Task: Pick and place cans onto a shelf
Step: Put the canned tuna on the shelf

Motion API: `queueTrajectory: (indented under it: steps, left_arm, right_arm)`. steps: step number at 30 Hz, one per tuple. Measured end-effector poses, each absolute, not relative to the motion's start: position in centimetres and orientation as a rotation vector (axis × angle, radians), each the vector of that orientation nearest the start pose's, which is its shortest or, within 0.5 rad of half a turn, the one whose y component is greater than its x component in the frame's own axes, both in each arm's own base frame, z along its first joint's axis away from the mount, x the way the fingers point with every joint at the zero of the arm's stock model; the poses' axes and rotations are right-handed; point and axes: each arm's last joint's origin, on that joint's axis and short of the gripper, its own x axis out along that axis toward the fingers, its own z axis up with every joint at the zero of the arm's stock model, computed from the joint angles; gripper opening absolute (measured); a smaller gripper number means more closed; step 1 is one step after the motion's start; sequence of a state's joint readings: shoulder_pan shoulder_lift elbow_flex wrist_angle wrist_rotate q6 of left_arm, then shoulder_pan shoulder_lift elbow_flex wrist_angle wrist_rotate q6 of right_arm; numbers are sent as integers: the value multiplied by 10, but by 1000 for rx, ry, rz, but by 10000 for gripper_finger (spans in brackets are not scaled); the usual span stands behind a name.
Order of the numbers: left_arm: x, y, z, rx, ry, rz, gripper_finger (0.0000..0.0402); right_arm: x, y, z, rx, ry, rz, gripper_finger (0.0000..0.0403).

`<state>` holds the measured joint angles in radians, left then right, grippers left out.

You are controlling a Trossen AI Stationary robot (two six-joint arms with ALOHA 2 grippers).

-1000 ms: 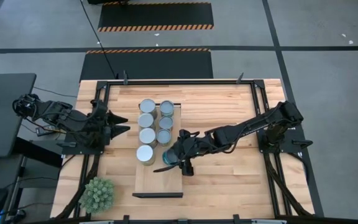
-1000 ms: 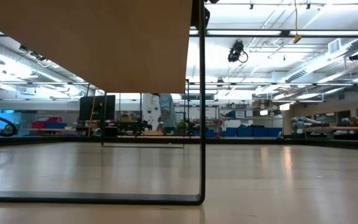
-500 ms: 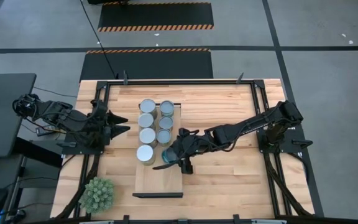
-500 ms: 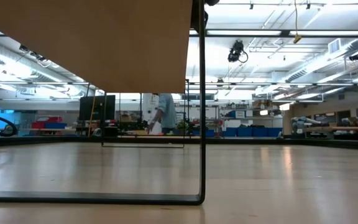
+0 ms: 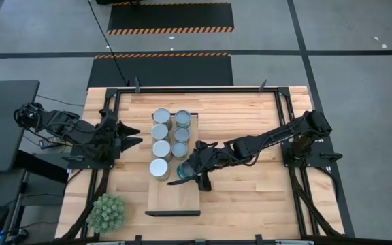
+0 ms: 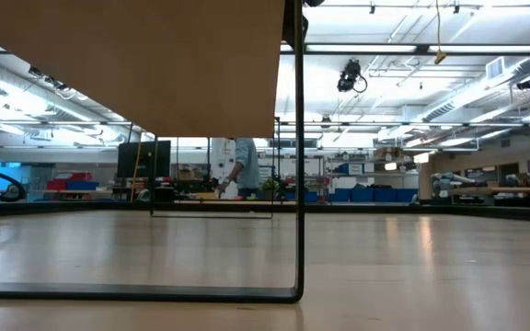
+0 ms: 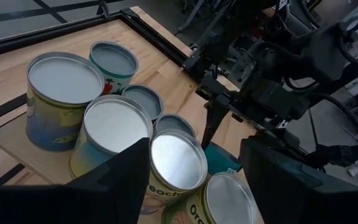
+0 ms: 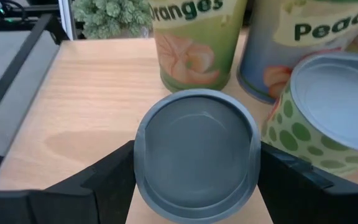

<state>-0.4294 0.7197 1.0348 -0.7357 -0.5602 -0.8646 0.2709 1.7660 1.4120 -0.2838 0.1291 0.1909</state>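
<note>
At about nine o'clock on the desk [image 5: 250, 197] the left hand [image 5: 129, 141] waits with its fingers spread wide and nothing between them, pointing toward the shelf [image 5: 174, 197] but apart from it. On the shelf, near the centre of the desk, seven cans [image 5: 160, 132] stand in two rows running from twelve toward six o'clock. At the six o'clock end of the right row is the eighth can [image 8: 196, 152], with the right hand [image 5: 190, 173] closed around its sides, a finger on either flank in the right wrist view. It sits just beside a green-spotted can [image 8: 337, 109] and near an orange-labelled can [image 8: 194, 40].

The step in hand looks like the placing of the last can: it appears to be at or just above the board. The next move would call for setting it down flat, opening the fingers and drawing back toward three o'clock without brushing the neighbouring cans.

Against the earlier frames nothing has shifted: both arms and every can lie as they did.
</note>
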Motion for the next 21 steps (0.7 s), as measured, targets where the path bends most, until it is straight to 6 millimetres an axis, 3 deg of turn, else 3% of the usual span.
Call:
queueTrajectory:
  steps: [15, 21]
  left_arm:
    - [116, -36, 373, -657, 287, 278, 254]
    - [116, -36, 373, -657, 287, 277, 254]
  right_arm:
    - [385, 100, 275, 26, 655, 78, 296]
    - [385, 100, 274, 9, 662, 84, 319]
